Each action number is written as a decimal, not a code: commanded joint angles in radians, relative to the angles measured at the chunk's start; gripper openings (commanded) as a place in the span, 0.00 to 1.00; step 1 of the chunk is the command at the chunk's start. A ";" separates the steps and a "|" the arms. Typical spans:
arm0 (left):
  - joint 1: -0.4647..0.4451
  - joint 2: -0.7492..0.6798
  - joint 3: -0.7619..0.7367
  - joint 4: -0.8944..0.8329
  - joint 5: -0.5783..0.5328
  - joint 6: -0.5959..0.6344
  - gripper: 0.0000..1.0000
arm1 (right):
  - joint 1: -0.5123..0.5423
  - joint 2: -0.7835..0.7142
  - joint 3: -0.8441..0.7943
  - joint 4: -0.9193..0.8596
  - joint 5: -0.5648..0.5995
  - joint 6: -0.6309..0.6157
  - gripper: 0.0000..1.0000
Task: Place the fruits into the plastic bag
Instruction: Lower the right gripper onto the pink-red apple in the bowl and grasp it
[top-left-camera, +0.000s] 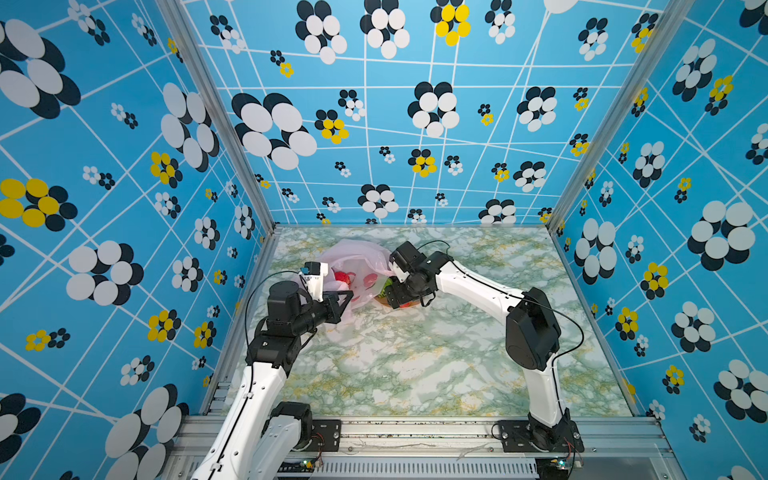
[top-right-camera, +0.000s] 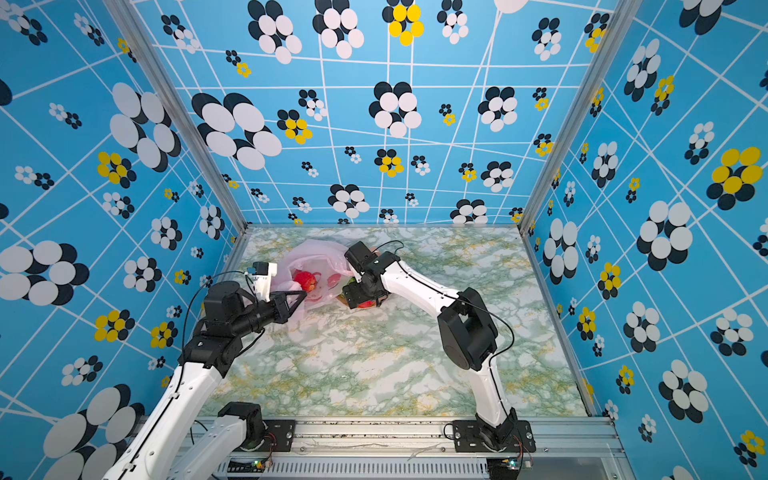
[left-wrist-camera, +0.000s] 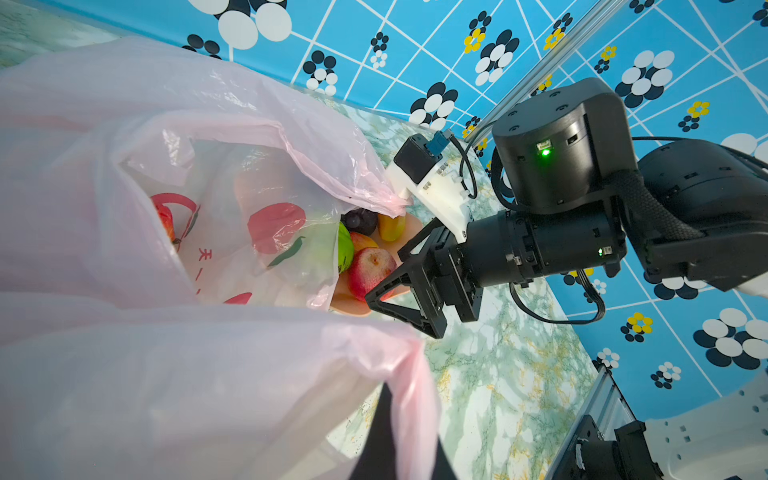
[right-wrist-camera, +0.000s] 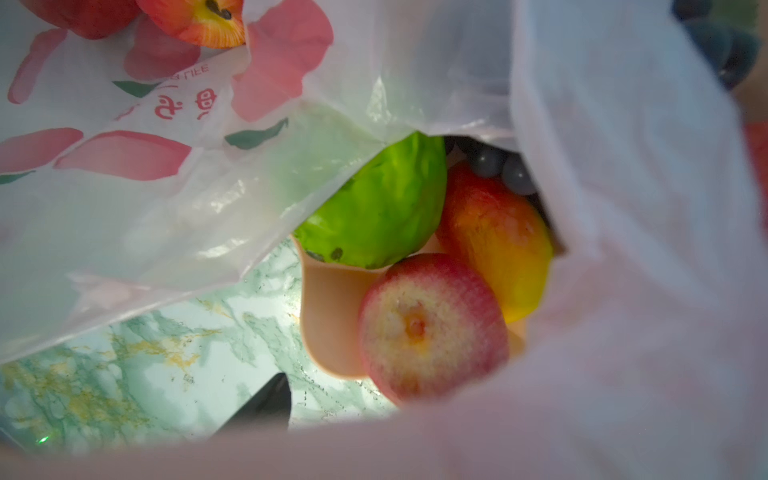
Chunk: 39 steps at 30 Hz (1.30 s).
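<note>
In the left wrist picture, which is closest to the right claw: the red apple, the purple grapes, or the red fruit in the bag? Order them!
1. Red apple, right at the right claw.
2. Purple grapes, across the bowl.
3. Red fruit, inside the plastic bag.

The plastic bag (left-wrist-camera: 187, 104) is looking pale pink, with red fruit pictures and green leaves. The bowl (right-wrist-camera: 328, 324) is showing peach. The apple (right-wrist-camera: 428, 328) is showing red and yellow, the bumpy fruit (right-wrist-camera: 382, 208) bright green. The walls (top-left-camera: 104, 145) are showing blue with white, black and yellow flowers.
</note>
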 joint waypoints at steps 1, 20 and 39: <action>-0.009 -0.006 -0.006 -0.003 0.019 0.017 0.00 | 0.001 0.042 0.047 -0.055 0.026 -0.009 0.84; -0.009 -0.001 -0.007 -0.001 0.023 0.016 0.00 | 0.001 0.119 0.107 -0.099 0.046 -0.012 0.75; -0.009 -0.007 -0.007 -0.005 0.021 0.018 0.00 | 0.001 -0.002 0.019 -0.026 0.101 0.012 0.44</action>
